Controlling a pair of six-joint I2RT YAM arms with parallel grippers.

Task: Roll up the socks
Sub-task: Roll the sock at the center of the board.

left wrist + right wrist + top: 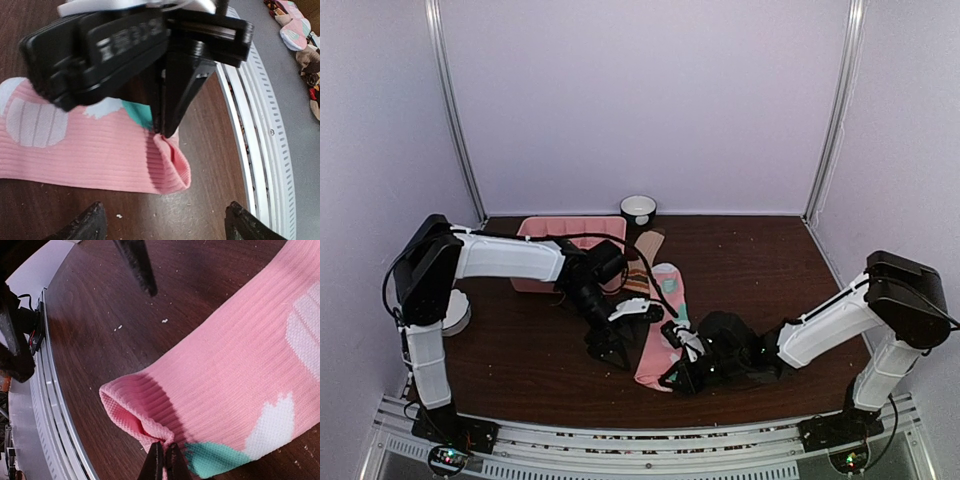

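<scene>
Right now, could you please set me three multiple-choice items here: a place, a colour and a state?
1. Where on the table is the white cup? A) far edge B) near edge C) right edge
2. What colour is the patch by the right gripper on the pink sock? A) yellow B) teal C) black
3. How are the left gripper's jaws? A) shut on fabric B) shut, empty C) open, empty
1 A, it stands by the back wall; 2 B, teal shows beside the closed jaws; 3 C, its fingertips stand apart, nothing between.
</scene>
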